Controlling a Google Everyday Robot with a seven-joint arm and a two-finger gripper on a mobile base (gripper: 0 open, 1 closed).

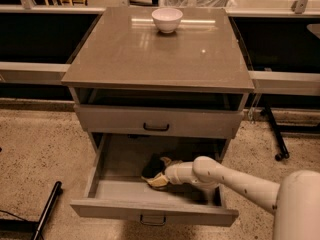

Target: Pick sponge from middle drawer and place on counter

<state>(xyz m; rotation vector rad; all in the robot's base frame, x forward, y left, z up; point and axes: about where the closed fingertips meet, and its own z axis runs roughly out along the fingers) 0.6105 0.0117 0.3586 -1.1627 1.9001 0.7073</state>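
Though the tabletop (150, 54), high above the claw (159, 180), is where the sponge must end up, no sponge lies on it, so the placing is not yet done. Around the claw the middle drawer (115, 210) stands pulled out, ready. The arm (240, 183) reaches in from the right. A white bowl (167, 19) sits far above. The sponge (152, 165) lies on the drawer floor, touching or just behind the claw. The claw is half spread and closing. Lifting and carrying it up remain, I'd judge.

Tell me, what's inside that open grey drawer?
A small dark-green-and-yellow sponge, with the pincer of the white arm at it. The arm covers part of the grey drawer's floor.
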